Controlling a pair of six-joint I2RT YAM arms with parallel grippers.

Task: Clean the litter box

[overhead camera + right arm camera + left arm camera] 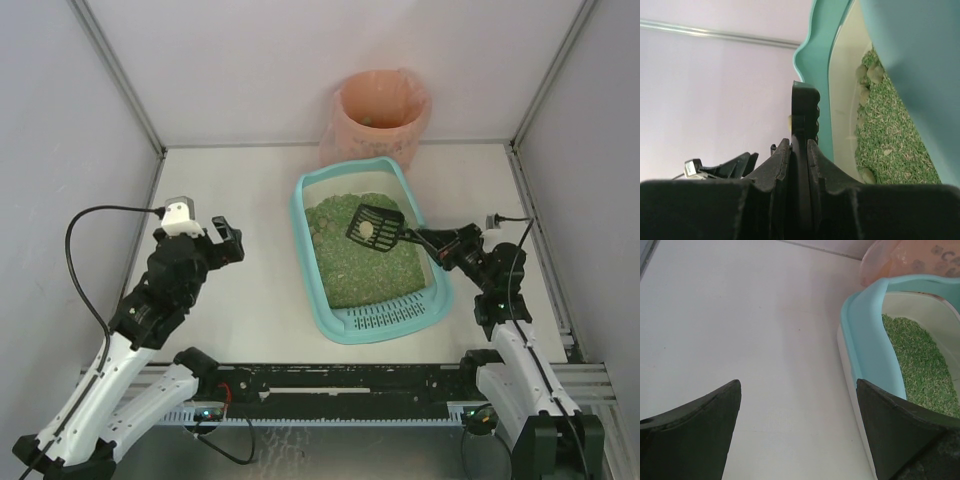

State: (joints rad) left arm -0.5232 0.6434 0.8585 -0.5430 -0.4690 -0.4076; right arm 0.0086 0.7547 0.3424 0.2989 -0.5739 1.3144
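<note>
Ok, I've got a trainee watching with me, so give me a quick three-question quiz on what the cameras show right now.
1. True or false: the left gripper is shut on the scoop.
2. Where is the scoop's head? A) over the litter in the litter box; B) over the pink-bagged bin; C) flat on the table.
3. What lies in the scoop?
Key: 1. False: the left gripper is open, off to the side of the litter box; the right gripper is shut on the scoop's handle. 2. A. 3. A pale clump.
</note>
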